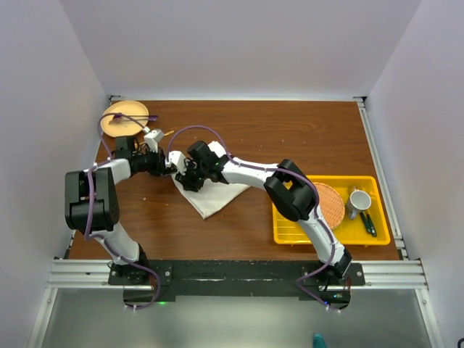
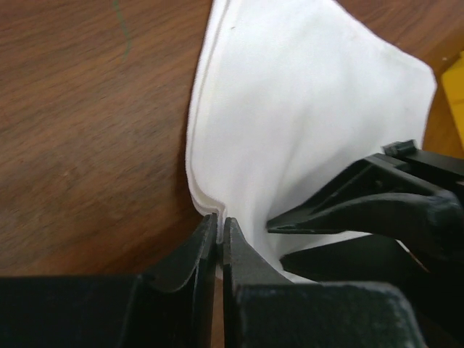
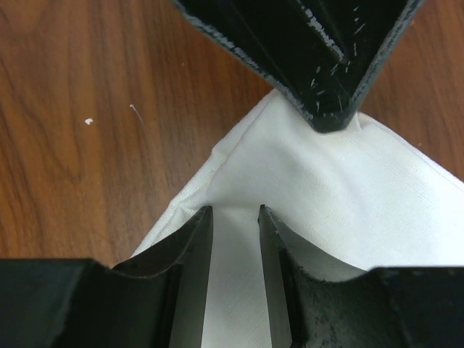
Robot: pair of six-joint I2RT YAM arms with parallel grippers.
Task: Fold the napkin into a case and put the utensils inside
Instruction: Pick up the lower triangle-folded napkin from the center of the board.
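Note:
The cream-white napkin (image 1: 212, 194) lies folded in a rough rectangle on the wooden table. My left gripper (image 1: 175, 172) is shut on its left corner; in the left wrist view the jaws (image 2: 220, 220) pinch the doubled hem of the cloth (image 2: 304, 109). My right gripper (image 1: 190, 178) is right beside it. Its jaws (image 3: 235, 212) are narrowly open, tips down on the napkin (image 3: 348, 188), with cloth showing between them. A slim gold utensil (image 1: 167, 133) sticks out behind the left wrist. I cannot make out a second one.
A tan plate (image 1: 125, 117) sits at the far left corner. A yellow tray (image 1: 330, 233) at the right holds a woven orange mat (image 1: 330, 204), a mug (image 1: 359, 200) and dark green-handled utensils (image 1: 368, 222). Grey walls ring the table.

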